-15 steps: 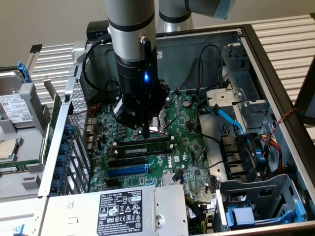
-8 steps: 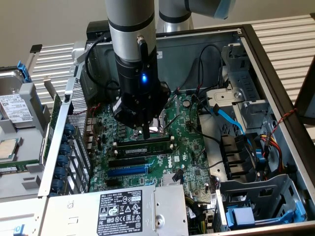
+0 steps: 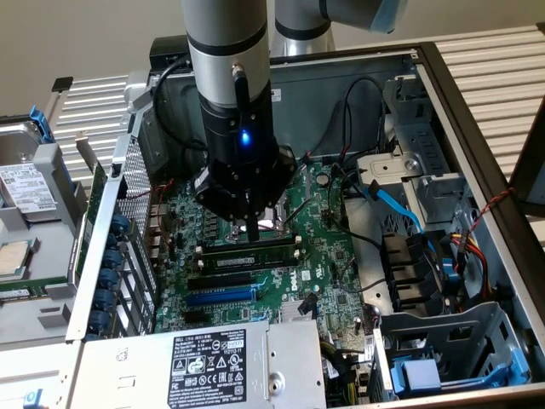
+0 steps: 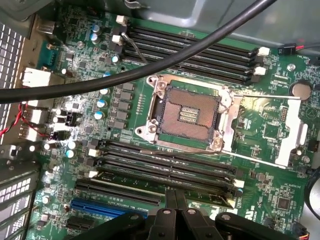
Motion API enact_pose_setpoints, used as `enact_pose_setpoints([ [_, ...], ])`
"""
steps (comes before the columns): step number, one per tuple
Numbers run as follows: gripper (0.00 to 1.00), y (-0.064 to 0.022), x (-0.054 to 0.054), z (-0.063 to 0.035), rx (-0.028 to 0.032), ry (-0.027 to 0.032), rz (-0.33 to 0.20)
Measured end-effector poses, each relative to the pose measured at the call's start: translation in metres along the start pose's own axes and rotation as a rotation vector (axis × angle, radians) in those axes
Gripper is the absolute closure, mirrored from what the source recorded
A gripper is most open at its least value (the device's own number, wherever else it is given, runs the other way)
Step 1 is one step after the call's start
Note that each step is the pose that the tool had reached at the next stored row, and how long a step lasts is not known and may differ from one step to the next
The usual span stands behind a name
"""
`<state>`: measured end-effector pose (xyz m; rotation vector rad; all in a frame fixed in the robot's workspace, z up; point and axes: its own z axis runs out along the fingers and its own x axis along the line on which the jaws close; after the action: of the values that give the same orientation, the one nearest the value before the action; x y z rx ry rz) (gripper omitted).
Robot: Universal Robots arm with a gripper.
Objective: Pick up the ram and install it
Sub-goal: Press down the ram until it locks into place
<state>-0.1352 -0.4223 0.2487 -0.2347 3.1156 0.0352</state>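
The open case is lying on its side so the arm can be reaching straight down onto the motherboard. The gripper is hovering low over the slots just below the CPU socket, its fingers closed together and held just above the ram. The ram is sitting lengthwise in a slot near the board's middle, beside the blue slot, which suggests it is about to be pushed home, not carried
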Motion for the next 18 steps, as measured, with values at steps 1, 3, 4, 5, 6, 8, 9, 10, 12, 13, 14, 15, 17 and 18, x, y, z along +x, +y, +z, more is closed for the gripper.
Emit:
enact_pose_setpoints([
  [1, 0.89, 0.0000, 0.0000, 0.0001, 0.0003, -0.0003, 0.016],
  [3, 0.89, 0.0000, 0.0000, 0.0002, 0.0009, -0.0010, 0.048],
  [4, 0.89, 0.0000, 0.0000, 0.0002, 0.0012, -0.0013, 0.063],
  [5, 0.89, 0.0000, 0.0000, 0.0002, 0.0014, -0.0016, 0.078],
  [6, 0.89, 0.0000, 0.0000, 0.0003, 0.0017, -0.0019, 0.093],
  [8, 0.89, 0.0000, 0.0000, 0.0003, 0.0023, -0.0026, 0.123],
  [9, 0.89, 0.0000, 0.0000, 0.0003, 0.0025, -0.0029, 0.138],
  [10, 0.89, 0.0000, 0.0000, 0.0003, 0.0028, -0.0032, 0.153],
  [12, 0.89, 0.0000, 0.0000, 0.0004, 0.0032, -0.0039, 0.180],
  [13, 0.89, 0.0000, 0.0000, 0.0004, 0.0034, -0.0041, 0.190],
  [14, 0.89, 0.0000, 0.0000, 0.0004, 0.0037, -0.0043, 0.201],
  [15, 0.89, 0.0000, 0.0000, 0.0003, 0.0039, -0.0044, 0.211],
  [17, 0.89, 0.0000, 0.0000, 0.0003, 0.0042, -0.0047, 0.228],
  [18, 0.89, 0.0000, 0.0000, 0.0003, 0.0043, -0.0047, 0.236],
])
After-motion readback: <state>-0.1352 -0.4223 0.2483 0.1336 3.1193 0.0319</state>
